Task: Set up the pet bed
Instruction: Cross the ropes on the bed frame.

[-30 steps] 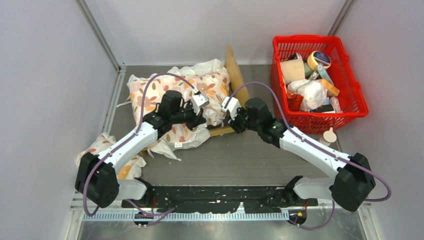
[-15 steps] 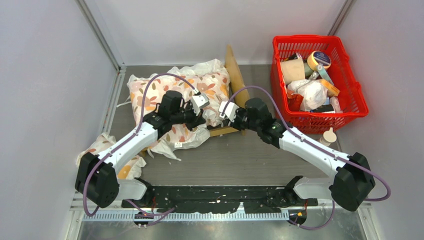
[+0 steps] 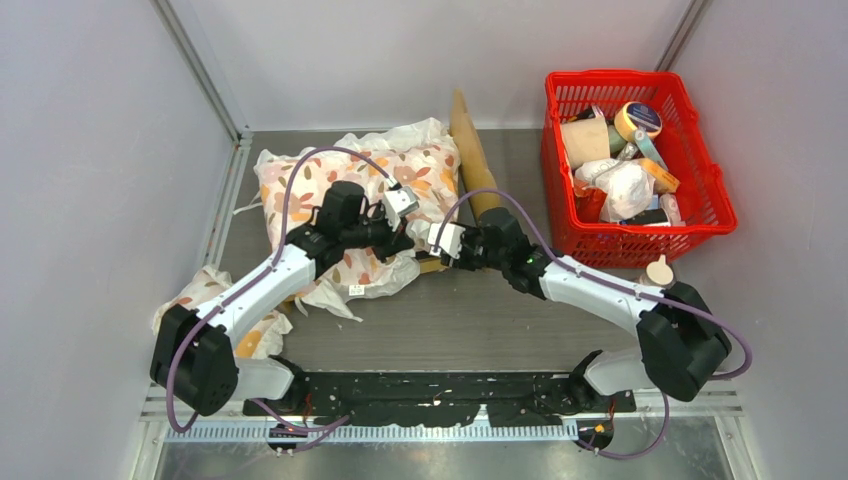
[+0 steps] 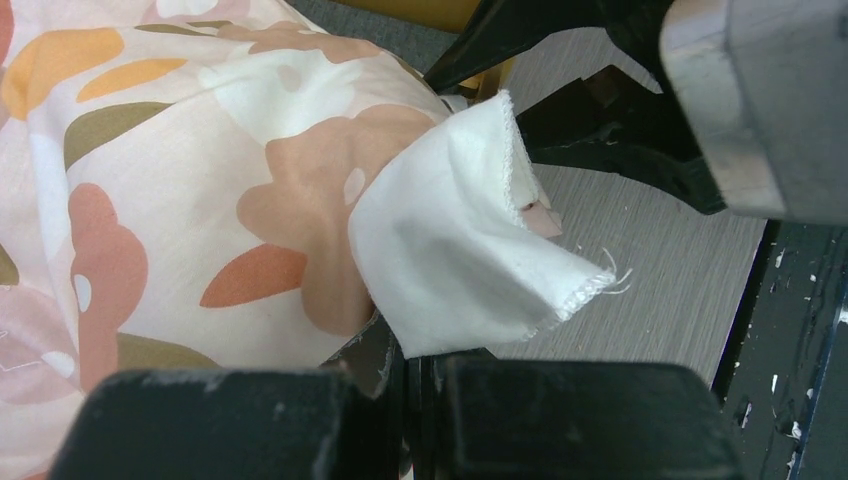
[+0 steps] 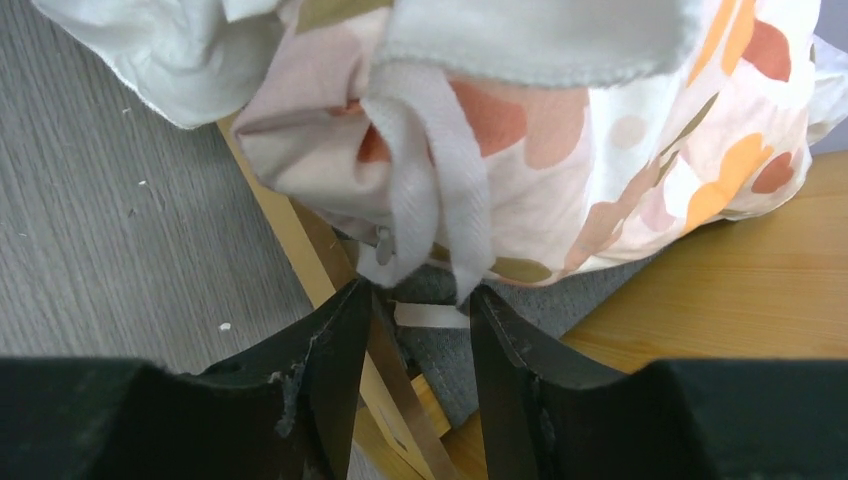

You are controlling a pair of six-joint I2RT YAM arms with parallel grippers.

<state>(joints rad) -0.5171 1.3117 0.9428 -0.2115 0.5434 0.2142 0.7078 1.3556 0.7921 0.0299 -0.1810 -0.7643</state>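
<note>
From above, the pet bed [image 3: 470,150] sat mid-table, headboard at its right end, its length seemingly running left under the cushion [image 3: 425,165]. Left wrist: the left gripper [image 4: 420,365] was pinched tight on a white cushion corner. Right wrist: the right gripper [image 5: 420,315] had its jaws apart, straddling the cushion's white ties above the bed's frame, so it was the closer arm.

Top camera: high behind the arm bases, facing down over the whole grey wood-grain table [image 3: 480,320], near edge lowest. Left wrist: very near, along left arm's fingers [image 4: 580,420] onto white floral-print fabric cushion [image 4: 200,200]. Right wrist: equally near, past right arm's fingers [image 5: 330,350] onto light-wood pet bed frame [image 5: 740,290]. Both wrists share one cushion corner.
</note>
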